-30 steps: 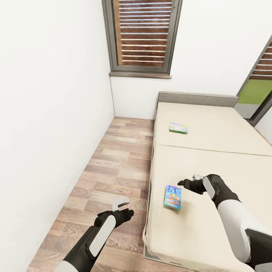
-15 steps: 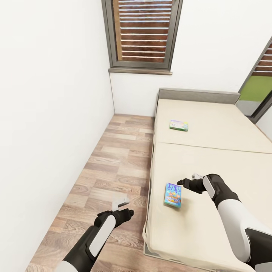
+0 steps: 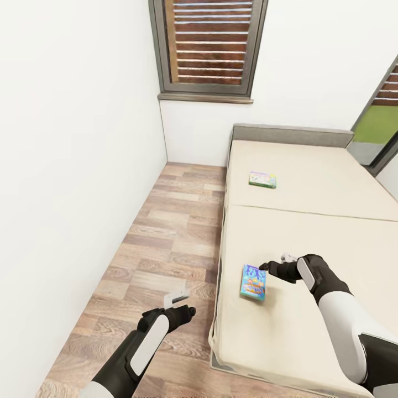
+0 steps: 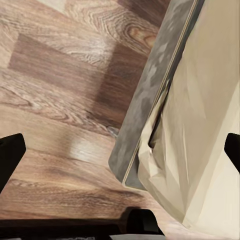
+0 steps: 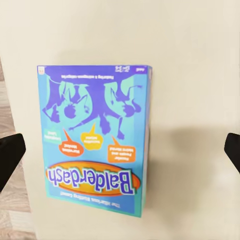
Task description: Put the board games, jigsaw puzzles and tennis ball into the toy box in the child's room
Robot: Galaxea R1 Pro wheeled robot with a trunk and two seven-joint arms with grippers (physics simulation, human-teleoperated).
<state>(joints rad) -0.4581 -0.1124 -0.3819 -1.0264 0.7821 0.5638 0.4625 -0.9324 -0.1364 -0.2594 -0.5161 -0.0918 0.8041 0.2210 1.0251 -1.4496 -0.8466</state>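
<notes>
Camera tilted and rolled forward slightly: window point(image 3: 207, 47) and bed point(image 3: 309, 166) drawn higher in the head view. Blue game point(image 3: 253, 282) edged up toward the right gripper point(image 3: 266, 268), now closer beside it.

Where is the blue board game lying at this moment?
In the head view the blue board game lies flat on the bed, near its floor-side edge, just beside the open right hand.
</notes>
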